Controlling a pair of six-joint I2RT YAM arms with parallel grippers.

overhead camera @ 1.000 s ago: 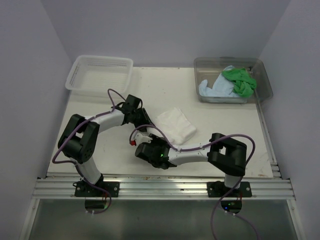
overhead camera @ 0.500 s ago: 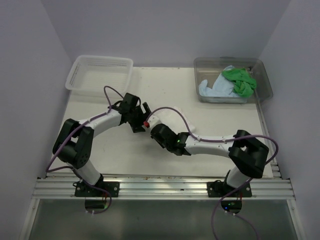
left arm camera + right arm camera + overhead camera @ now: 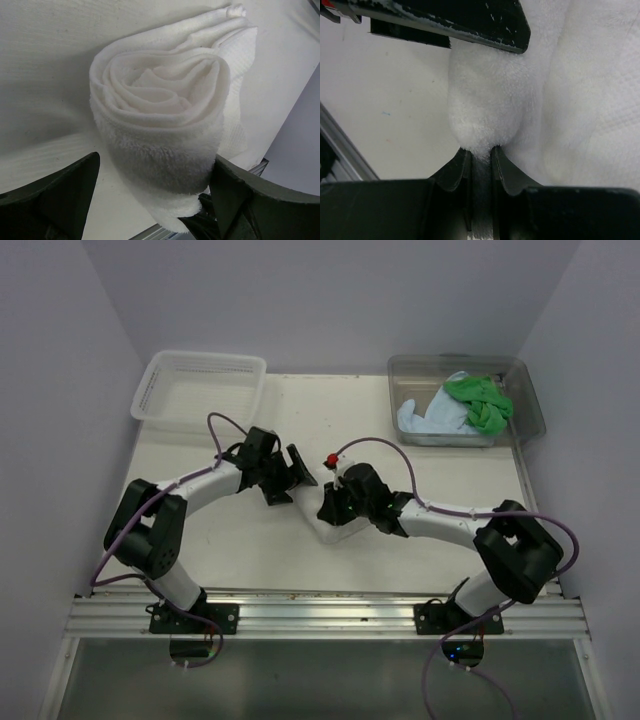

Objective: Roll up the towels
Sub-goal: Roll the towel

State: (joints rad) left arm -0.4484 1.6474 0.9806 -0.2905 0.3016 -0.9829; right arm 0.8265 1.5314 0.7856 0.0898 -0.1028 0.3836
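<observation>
Changed since a second ago: the right gripper has turned and closed on the white towel (image 3: 160,100). The towel was already partly rolled and still is. The left gripper (image 3: 155,160) has opened out.

- White towel: partly rolled, lying mid-table (image 3: 240,540), spiral end facing the left wrist camera.
- Left gripper: fingers spread wide, one on either side of the roll's end.
- Right gripper (image 3: 481,155): fingers pressed together, pinching a fold of the white towel.
- Green towel (image 3: 480,402) and light blue towel (image 3: 425,420): bunched together in the clear tub (image 3: 532,390), far right.
- White basket (image 3: 200,390): far left.
</observation>
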